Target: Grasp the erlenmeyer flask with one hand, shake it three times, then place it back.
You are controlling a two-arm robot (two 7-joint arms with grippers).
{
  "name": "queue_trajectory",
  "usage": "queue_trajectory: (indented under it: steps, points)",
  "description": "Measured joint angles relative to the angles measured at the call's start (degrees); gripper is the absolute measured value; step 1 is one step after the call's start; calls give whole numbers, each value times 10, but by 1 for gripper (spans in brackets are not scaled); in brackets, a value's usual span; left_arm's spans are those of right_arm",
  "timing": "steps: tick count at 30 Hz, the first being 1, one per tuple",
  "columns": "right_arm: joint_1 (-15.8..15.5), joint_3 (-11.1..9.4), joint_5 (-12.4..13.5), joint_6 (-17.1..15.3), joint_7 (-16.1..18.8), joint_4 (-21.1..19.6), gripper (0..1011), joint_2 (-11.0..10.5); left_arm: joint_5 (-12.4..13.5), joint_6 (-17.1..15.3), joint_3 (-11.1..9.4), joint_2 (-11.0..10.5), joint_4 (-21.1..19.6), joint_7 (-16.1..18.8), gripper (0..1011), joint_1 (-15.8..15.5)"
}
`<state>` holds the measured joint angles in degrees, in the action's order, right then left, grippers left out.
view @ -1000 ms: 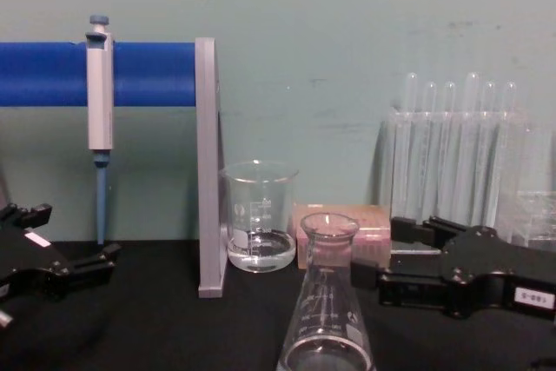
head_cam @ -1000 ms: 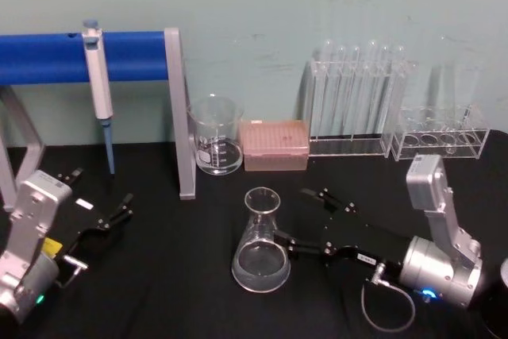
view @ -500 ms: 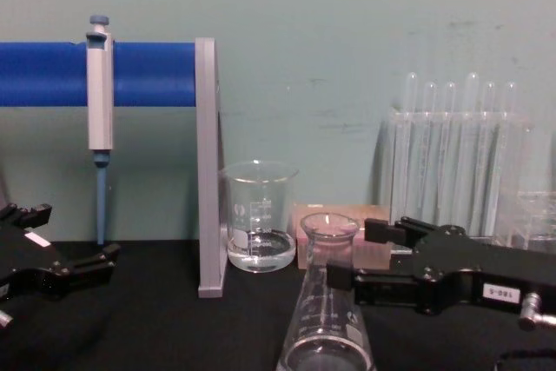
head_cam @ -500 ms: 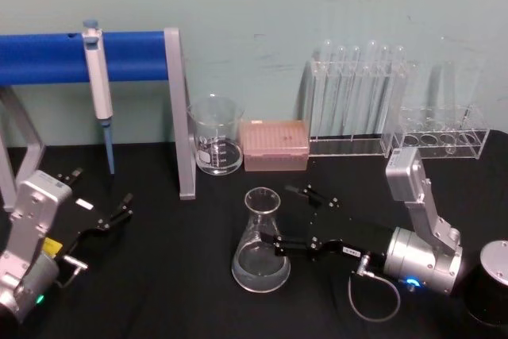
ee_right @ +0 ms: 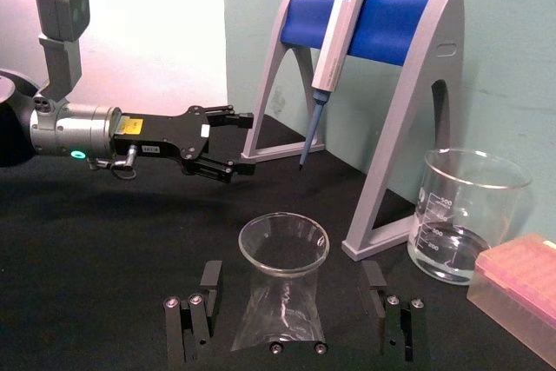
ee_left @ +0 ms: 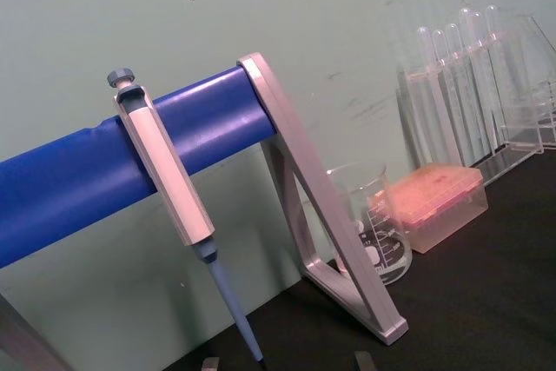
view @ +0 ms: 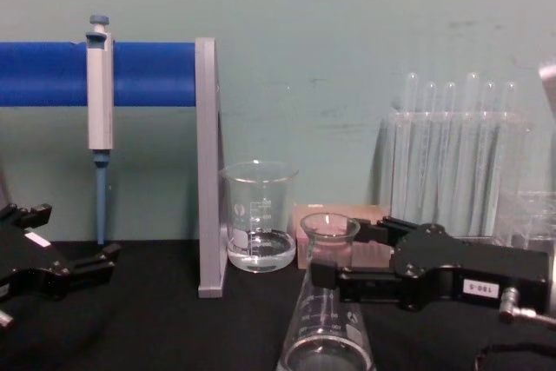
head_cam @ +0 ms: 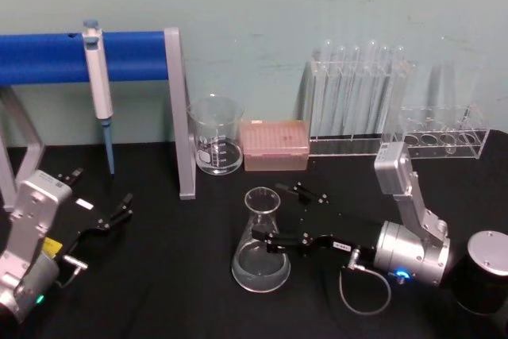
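Observation:
The erlenmeyer flask (head_cam: 260, 244) stands upright on the black table, clear glass with a flared rim (view: 329, 228). My right gripper (head_cam: 275, 213), the hand with the numbered white label, lies low and level with the flask's neck. It is open, with one finger on each side of the neck. In the right wrist view the flask (ee_right: 282, 293) sits between the two fingers (ee_right: 207, 288) with a gap on each side. My left gripper (head_cam: 101, 188) rests open and idle at the table's left, also visible as the left gripper (ee_right: 228, 141) beyond the flask.
Behind the flask stand a glass beaker (head_cam: 215, 142) with some liquid and a pink tip box (head_cam: 274, 145). A pipette (head_cam: 98, 85) hangs on the blue-barred stand (head_cam: 179, 117). Test tube racks (head_cam: 357, 109) line the back right. A black cylinder (head_cam: 486, 274) sits at the right edge.
My right gripper has slid left along the table, so its open fingers now flank the flask's neck. The flask and the left arm have not moved.

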<state>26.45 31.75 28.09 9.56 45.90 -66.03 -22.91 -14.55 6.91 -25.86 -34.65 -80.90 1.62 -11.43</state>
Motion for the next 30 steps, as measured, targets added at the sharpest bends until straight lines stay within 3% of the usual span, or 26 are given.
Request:
queue_trajectory:
  steps: [30]
  points:
    - [34,21,-1,-3,18,43,1000,17,0,0,0,0,0,0,1001,0]
